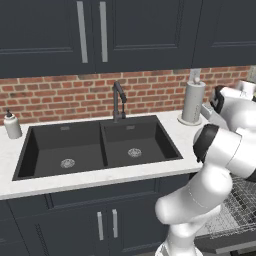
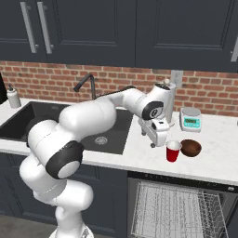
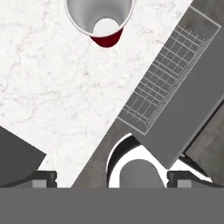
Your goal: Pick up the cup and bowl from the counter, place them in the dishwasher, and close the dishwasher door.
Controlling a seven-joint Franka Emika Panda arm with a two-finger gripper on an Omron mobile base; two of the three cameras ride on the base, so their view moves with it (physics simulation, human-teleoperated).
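Observation:
The red cup (image 2: 173,151) stands upright on the white counter (image 2: 218,162), with the dark-brown bowl (image 2: 190,148) just to its right. My gripper (image 2: 158,143) points down over the counter a little left of the cup, open and holding nothing. In the hand view the cup (image 3: 99,19) shows its white inside at the top edge, well ahead of the gripper (image 3: 113,179), whose fingertips (image 3: 43,179) stand far apart. Below the counter edge the dishwasher (image 2: 176,209) is open, its wire rack (image 3: 166,83) out over the lowered dishwasher door (image 3: 197,105).
A white-and-teal scale (image 2: 191,119) sits behind the bowl, and a paper-towel roll (image 1: 192,102) stands by the brick wall. The black double sink (image 1: 95,147) with its faucet (image 1: 118,100) lies left, a soap dispenser (image 1: 12,125) beyond it.

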